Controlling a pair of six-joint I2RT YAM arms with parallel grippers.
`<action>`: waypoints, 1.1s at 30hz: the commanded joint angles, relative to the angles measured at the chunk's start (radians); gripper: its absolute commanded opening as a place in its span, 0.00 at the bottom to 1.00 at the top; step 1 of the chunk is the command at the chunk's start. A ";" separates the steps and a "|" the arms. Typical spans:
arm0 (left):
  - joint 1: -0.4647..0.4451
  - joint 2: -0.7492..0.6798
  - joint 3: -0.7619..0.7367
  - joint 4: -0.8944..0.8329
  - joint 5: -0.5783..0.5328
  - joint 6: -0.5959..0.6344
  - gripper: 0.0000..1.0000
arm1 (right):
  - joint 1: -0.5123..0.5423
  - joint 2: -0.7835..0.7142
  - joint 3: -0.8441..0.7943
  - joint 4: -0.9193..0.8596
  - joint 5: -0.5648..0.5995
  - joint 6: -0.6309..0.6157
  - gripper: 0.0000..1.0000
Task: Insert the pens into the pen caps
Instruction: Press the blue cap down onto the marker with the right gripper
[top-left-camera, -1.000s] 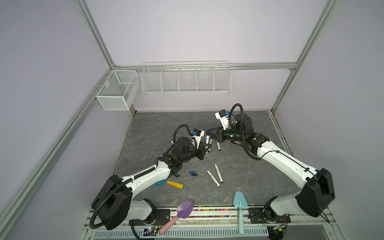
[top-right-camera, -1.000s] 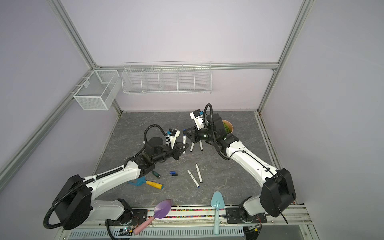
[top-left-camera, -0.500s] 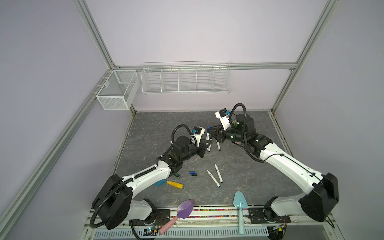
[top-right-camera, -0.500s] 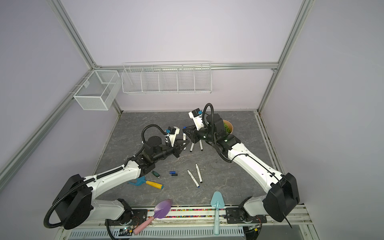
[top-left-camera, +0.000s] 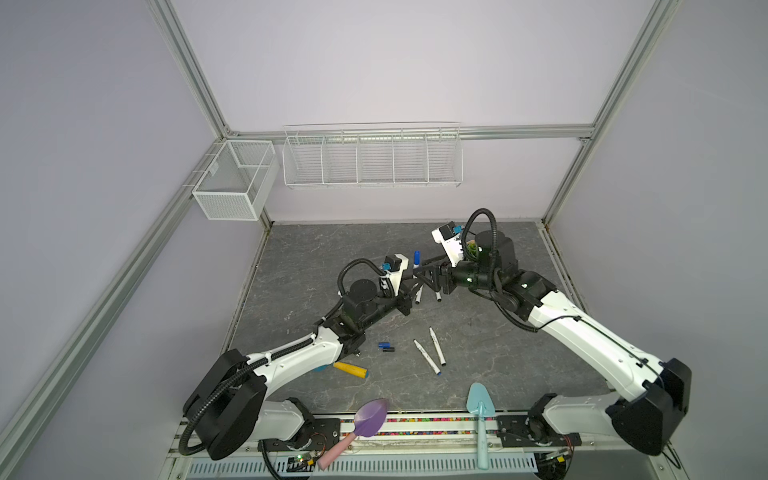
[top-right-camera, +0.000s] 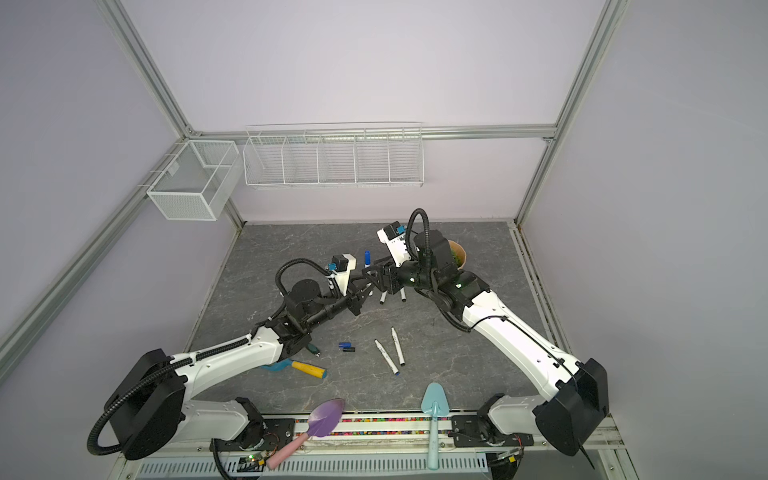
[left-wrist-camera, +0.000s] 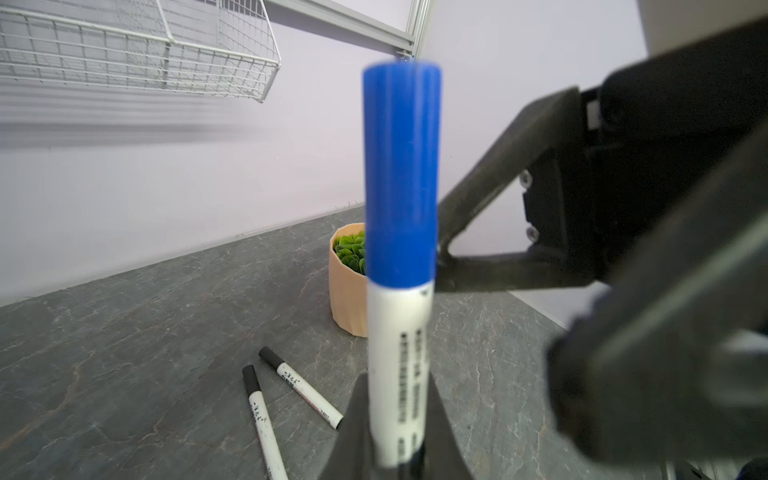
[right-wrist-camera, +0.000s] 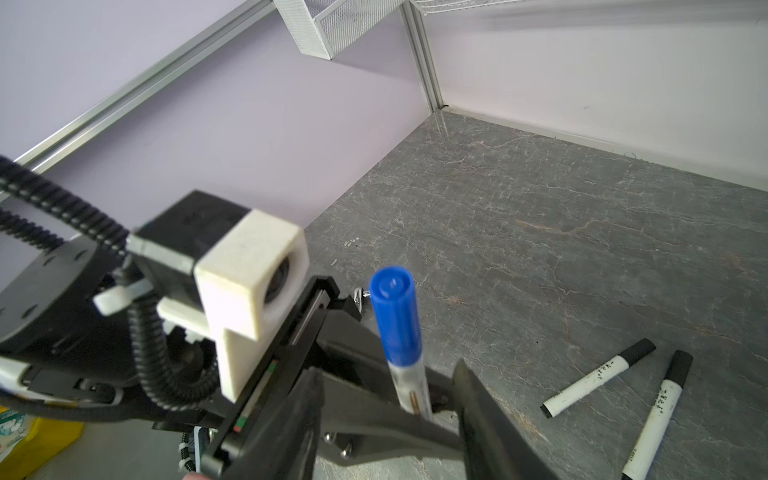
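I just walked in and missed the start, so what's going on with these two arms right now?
The left end effector is shut on a white pen, held upright with a blue cap on its tip. The right end effector stands open right at that pen, gripping nothing. Two black-capped pens lie on the table nearby. Two uncapped pens and two loose caps, blue and black, wait nearer the front.

Upright blue-capped pen (top-left-camera: 416, 261), two black-capped pens (top-left-camera: 418, 296) lying at its 5 o'clock, two uncapped pens (top-left-camera: 427, 357) at 6, loose caps (top-left-camera: 385, 345) at 7.
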 joint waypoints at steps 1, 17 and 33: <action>-0.014 0.010 -0.015 0.029 -0.006 0.015 0.00 | -0.006 0.036 0.051 0.009 0.023 0.001 0.54; -0.022 0.013 -0.025 0.007 -0.004 0.003 0.00 | -0.026 0.082 0.082 0.035 -0.014 0.044 0.35; -0.044 0.013 -0.027 -0.024 -0.003 0.004 0.00 | -0.052 0.133 0.119 0.048 -0.071 0.063 0.32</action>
